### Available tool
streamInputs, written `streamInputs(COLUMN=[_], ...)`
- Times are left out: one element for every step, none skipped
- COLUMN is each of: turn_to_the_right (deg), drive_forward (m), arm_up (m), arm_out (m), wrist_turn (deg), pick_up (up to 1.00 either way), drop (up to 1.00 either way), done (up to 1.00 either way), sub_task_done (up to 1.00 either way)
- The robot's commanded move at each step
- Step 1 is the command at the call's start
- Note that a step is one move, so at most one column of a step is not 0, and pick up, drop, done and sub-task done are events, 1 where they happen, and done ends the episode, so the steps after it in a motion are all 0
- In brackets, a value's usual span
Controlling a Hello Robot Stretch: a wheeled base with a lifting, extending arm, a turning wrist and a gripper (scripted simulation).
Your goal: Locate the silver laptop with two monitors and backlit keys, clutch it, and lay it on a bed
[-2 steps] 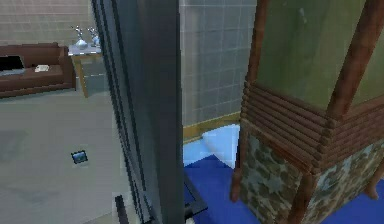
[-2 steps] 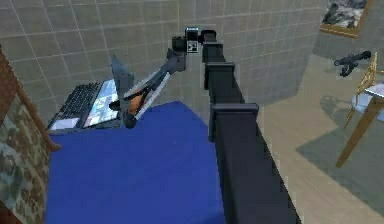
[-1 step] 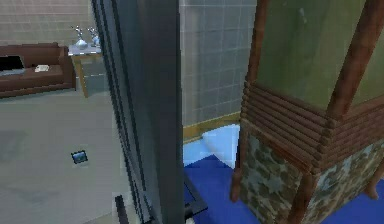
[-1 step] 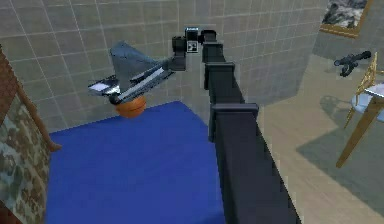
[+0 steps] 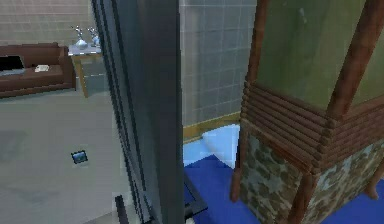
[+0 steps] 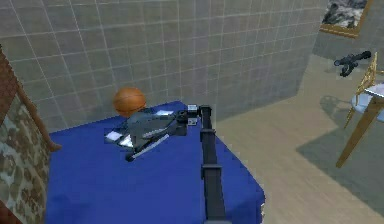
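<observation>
Laptop (image 6: 145, 133): grey, on blue bed (image 6: 120, 185), at 5 o'clock from orange ball (image 6: 129, 100).
Gripper (image 6: 170, 122): at the Laptop; whether it holds anything cannot be told.

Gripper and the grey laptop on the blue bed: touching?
Cannot tell. In the arm side view the gripper overlaps the laptop lying on the bed; no gap or contact shows.

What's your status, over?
Gripper at grey laptop, hold unclear. Laptop lies on blue bed. Orange ball just behind it.
</observation>
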Motion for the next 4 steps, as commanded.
streamInputs(turn_to_the_right=[0.0, 0.0, 0.0, 0.0], drive_forward=[0.0, 0.0, 0.0, 0.0], arm_up=[-0.32, 0.0, 0.1, 0.0], arm_out=[0.0, 0.0, 0.0, -0.08], wrist_turn=[0.0, 0.0, 0.0, 0.0], pick_up=[0.0, 0.0, 0.0, 0.0], drop=[0.0, 1.0, 0.0, 0.0], done=[0.0, 0.0, 0.0, 0.0], sub_task_done=[0.0, 0.0, 0.0, 0.0])
